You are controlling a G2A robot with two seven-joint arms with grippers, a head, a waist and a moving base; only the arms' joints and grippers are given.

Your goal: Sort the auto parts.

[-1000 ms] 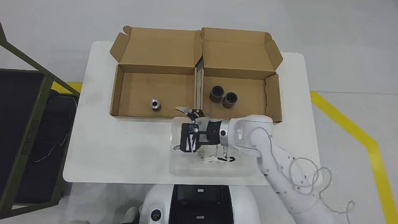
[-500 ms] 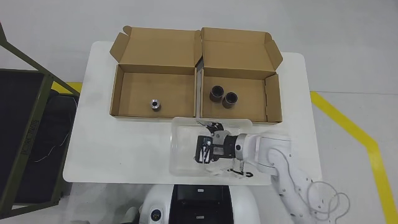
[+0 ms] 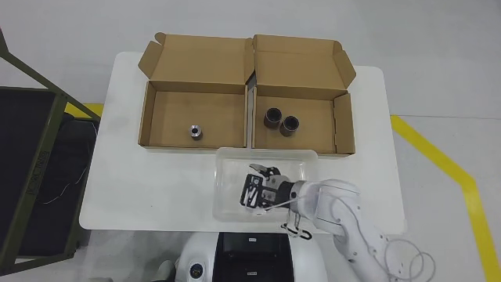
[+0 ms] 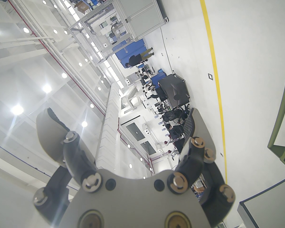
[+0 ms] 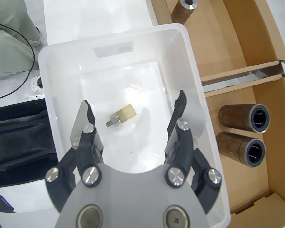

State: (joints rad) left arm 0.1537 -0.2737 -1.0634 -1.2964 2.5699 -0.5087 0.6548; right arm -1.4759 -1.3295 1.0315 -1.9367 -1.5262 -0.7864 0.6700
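Our right hand [image 5: 134,102] hangs spread wide and empty over the clear bin [image 5: 109,39], and the small fitting [image 5: 122,117] lies right below, between our fingertips. Three parts [image 5: 243,118] already sit in the cardboard boxes [image 5: 228,48] beyond the hand, so by our reckoning only this one remains to pick and box.

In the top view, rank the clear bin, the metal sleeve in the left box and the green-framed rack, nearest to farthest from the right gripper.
1. The clear bin, directly below the right gripper.
2. The metal sleeve, in the left cardboard box, farther back.
3. The green-framed rack, beyond the table's left edge.
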